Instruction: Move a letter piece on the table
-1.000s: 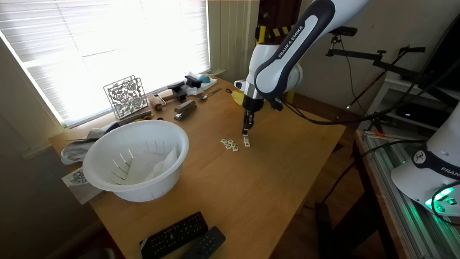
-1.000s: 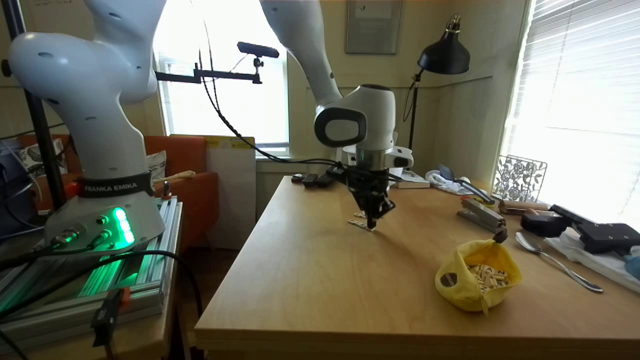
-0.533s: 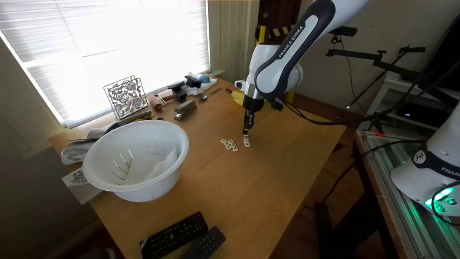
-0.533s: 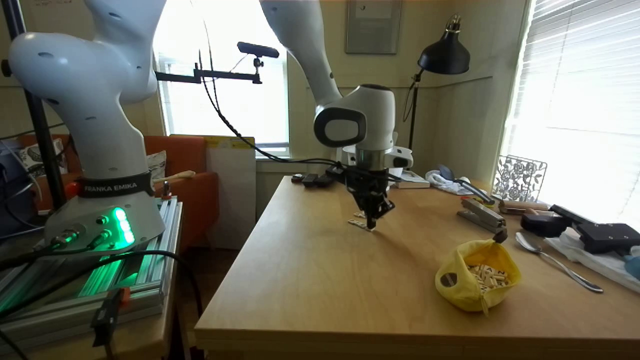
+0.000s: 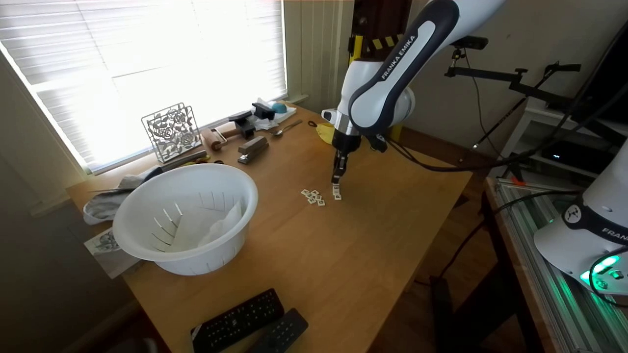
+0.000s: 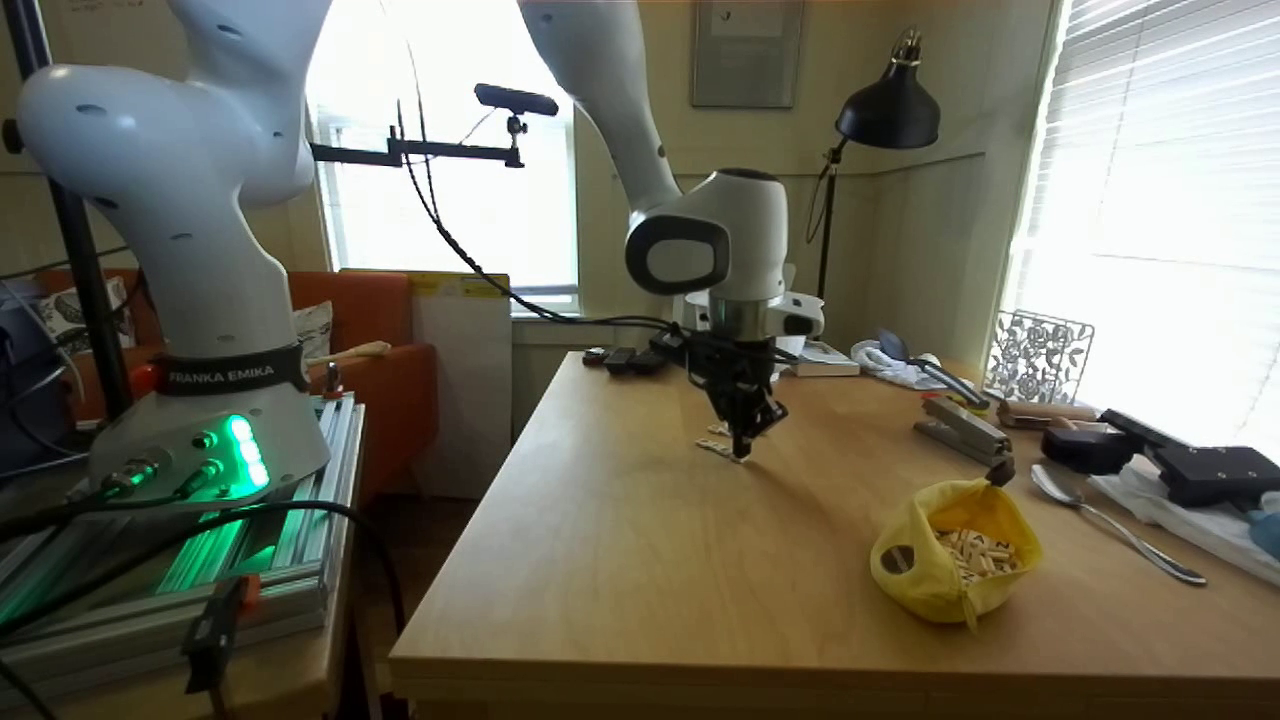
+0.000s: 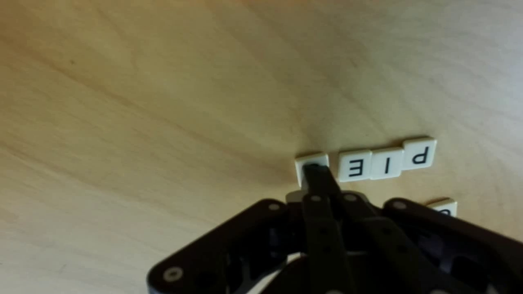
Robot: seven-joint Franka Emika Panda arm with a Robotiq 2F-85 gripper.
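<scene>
Small white letter tiles lie on the light-brown table (image 5: 294, 255). In the wrist view an E tile (image 7: 354, 165), an I tile (image 7: 387, 163) and a P tile (image 7: 419, 153) stand side by side in a slightly stepped row. One more tile (image 7: 300, 164) lies just left of the E, a small gap apart; its letter is mostly hidden by my fingertips. My gripper (image 7: 320, 173) is shut, fingers together, its tips on or just above that tile. The gripper also shows low over the table in both exterior views (image 5: 336, 180) (image 6: 740, 446).
A loose group of several tiles (image 5: 314, 197) lies beside the row. A white bowl (image 5: 184, 245), remotes (image 5: 240, 321) and a stapler (image 5: 253, 148) stand on the table. A yellow pouch of tiles (image 6: 925, 585) and a spoon (image 6: 1120, 525) lie near the far end.
My gripper has shifted very slightly toward the lettered row, staying low. The tile at its tips appears to have slid a little with it. The rest looks unchanged.
</scene>
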